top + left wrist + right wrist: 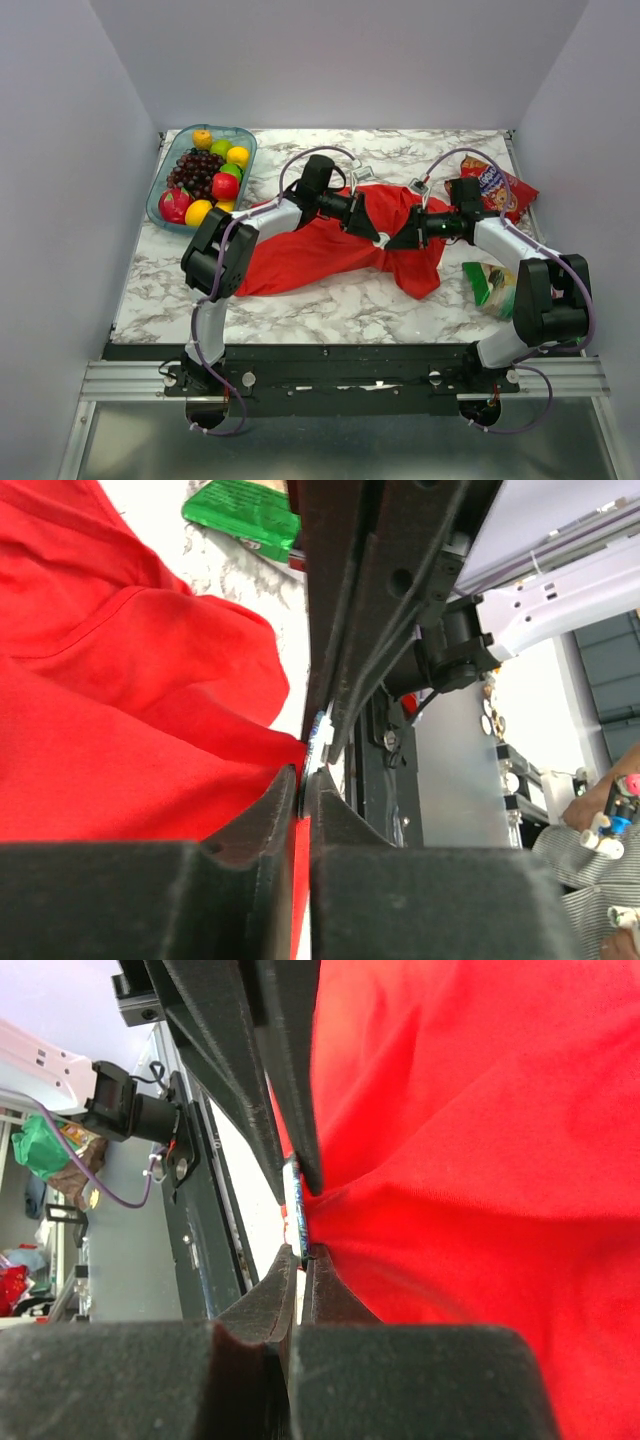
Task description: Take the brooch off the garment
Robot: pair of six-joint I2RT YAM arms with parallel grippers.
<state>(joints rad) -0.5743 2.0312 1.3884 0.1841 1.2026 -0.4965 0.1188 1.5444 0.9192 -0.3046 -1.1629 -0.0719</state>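
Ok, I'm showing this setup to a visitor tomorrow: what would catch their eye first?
The bright red T-shirt bunched up in the middle of the marble table stands out first. The left end effector and the right end effector sit tip to tip at one spot on it. After that, the fruit tray at the far left corner and the red snack bag at the far right draw the eye.
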